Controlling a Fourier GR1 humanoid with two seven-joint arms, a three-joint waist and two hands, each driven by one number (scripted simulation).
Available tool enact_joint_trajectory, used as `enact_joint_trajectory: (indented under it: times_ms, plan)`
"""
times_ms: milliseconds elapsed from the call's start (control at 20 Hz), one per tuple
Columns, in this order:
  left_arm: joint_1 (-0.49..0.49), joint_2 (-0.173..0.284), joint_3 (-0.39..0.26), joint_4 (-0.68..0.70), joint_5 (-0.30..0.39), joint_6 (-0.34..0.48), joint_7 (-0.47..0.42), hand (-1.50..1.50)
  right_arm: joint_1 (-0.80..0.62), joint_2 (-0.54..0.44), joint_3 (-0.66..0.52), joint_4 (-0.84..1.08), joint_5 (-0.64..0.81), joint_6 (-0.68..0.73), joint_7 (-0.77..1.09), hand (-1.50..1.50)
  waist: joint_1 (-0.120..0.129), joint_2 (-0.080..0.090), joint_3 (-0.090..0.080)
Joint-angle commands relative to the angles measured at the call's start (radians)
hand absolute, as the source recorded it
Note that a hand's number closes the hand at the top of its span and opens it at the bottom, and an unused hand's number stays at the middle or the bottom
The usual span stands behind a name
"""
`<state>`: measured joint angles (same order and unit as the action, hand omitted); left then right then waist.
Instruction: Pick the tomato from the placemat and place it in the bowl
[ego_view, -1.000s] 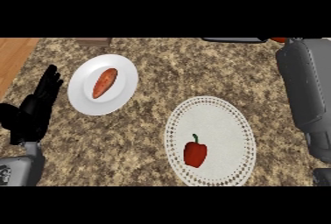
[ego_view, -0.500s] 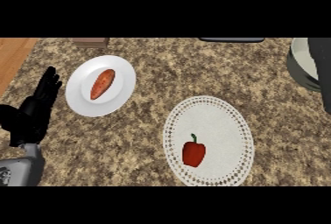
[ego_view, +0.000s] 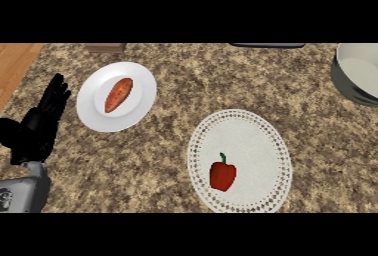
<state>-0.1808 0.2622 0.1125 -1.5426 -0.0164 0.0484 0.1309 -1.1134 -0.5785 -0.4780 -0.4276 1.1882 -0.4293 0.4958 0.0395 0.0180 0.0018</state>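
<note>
My left hand (ego_view: 38, 131) rests spread at left; the red, green-stemmed pepper-like vegetable (ego_view: 222, 175) lies on the white lace-edged placemat (ego_view: 251, 137); my right arm has gone, showing a grey bowl (ego_view: 359, 75).

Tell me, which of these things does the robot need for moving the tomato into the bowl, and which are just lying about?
Needed for the job:
white lace placemat
bowl at the right edge

Just lying about:
red vegetable, more like a pepper than a tomato
white plate
orange food on that plate
left hand, resting open at the left edge

A black left hand (ego_view: 35, 131) with slim segmented fingers (ego_view: 55, 95); a grey, boxy forearm (ego_view: 22, 194) behind it.
</note>
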Motion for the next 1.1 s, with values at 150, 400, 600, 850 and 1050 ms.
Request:
enact_joint_trajectory:
  times_ms: [150, 400, 600, 850, 1050]
  plan:
    - [-0.032, -0.021, -0.013, 0.019, -0.017, 0.014, 0.002, 0.00, 0.018, -0.114, -0.059, 0.134, -0.055, -0.046, -0.172, 1.50, 0.008, 0.005, 0.001]
    - [-0.037, 0.005, -0.002, -0.013, -0.007, -0.005, 0.009, 0.00, 0.082, -0.156, -0.027, 0.264, 0.009, 0.059, -0.044, 1.50, 0.034, 0.022, 0.000]
    - [-0.006, -0.011, -0.008, -0.026, 0.003, -0.008, 0.019, 0.00, 0.103, -0.210, -0.143, 0.287, -0.113, 0.097, -0.087, -1.50, 0.031, 0.014, 0.004]
    - [-0.028, 0.004, 0.016, 0.004, 0.018, -0.021, 0.010, 0.00, 0.147, -0.179, -0.188, 0.287, -0.178, 0.139, -0.263, -1.50, 0.022, 0.012, 0.005]
    - [-0.043, -0.020, 0.003, 0.035, -0.002, 0.002, -0.005, 0.00, 0.152, -0.170, -0.325, 0.224, -0.326, 0.058, -0.398, -1.50, 0.002, 0.011, 0.006]
